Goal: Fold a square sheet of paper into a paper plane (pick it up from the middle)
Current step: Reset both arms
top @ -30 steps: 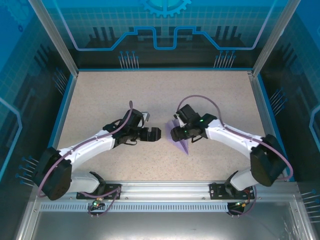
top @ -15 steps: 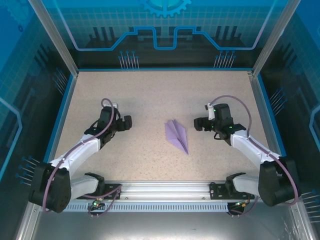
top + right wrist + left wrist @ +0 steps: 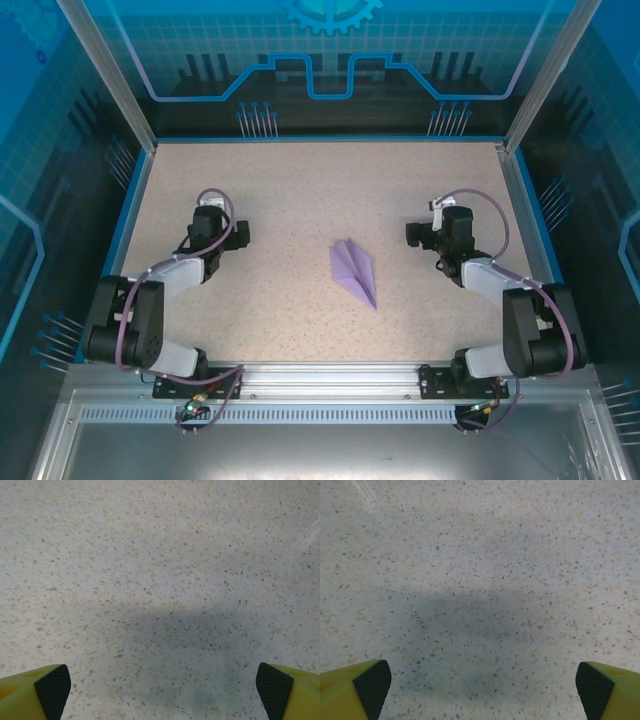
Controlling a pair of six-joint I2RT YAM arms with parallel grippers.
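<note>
At the left side of the tabletop (image 3: pixel 300 180) our left hand (image 3: pixel 232 236) sits wide open and holds nothing; its wrist view has the yellow fingers (image 3: pixel 340 695) with their black pads (image 3: pixel 372 682) at the two lower corners and bare speckled surface between them. Across from it our right hand (image 3: pixel 416 235) is just as open and just as empty. Between the two, well apart from both, lies the paper plane (image 3: pixel 353 272): a pale lilac dart, flat on the tabletop, its nose pointing toward the near edge and slightly right. We judge the folding done, so the step now is simply to park. To do that well we would keep each hand on its own side, move slowly, and let nothing sweep over the light paper, which would likely slide at a touch. We see no box, tray or other container; the plane rests on the bare tabletop
</note>
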